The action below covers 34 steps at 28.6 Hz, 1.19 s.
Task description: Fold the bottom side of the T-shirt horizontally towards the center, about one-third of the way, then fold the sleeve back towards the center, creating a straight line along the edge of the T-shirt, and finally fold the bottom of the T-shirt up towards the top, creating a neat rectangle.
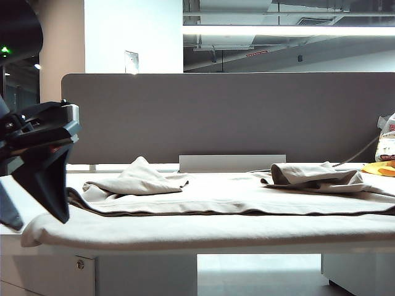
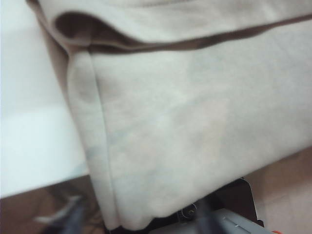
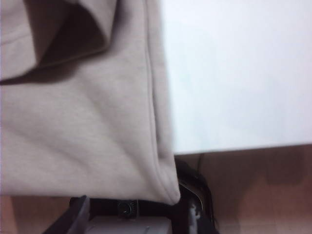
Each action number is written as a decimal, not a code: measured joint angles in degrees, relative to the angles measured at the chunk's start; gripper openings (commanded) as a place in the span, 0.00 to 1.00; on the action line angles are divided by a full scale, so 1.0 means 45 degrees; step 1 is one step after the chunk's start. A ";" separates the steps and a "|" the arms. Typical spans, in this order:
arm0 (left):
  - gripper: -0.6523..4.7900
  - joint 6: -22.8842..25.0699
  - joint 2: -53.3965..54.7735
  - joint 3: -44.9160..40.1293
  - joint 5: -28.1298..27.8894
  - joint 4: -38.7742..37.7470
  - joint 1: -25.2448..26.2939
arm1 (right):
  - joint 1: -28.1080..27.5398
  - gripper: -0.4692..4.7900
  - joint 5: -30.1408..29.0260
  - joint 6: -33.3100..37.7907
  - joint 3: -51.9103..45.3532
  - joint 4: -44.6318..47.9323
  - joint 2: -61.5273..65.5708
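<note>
Both my claws sit at the near table edge: left gripper (image 1: 43,179) beside the T-shirt (image 1: 216,200), right gripper out of the exterior view. Both are apart; whether either is closing I cannot tell. An uneven pinch would skew the fold.

Grey partition (image 1: 222,114) behind white table (image 1: 52,268), ceiling strip light (image 1: 287,29) (bg dim, prob. office).

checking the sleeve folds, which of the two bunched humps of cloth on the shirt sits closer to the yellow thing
The right-hand hump of the T-shirt, low and rolled, lies just beside the yellow thing. The peaked hump sits far left, nearer the left end effector.
</note>
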 measured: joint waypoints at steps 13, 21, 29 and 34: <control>0.45 -0.0209 0.0418 0.0005 0.0287 0.0238 0.0000 | 0.0000 0.45 0.0005 0.0248 0.0000 0.0291 0.0559; 0.21 -0.0248 0.0432 0.0005 0.0287 0.0437 0.0000 | 0.0019 0.18 -0.0262 0.0272 0.0000 0.0568 0.1044; 0.11 -0.0223 0.0432 0.0005 0.0287 0.0641 0.0000 | 0.0019 0.08 -0.0461 0.0238 0.0000 0.0884 0.1044; 0.11 -0.0073 0.0432 0.0019 0.0287 0.0826 0.0000 | 0.0019 0.08 -0.1127 0.0243 0.0005 0.1345 0.1039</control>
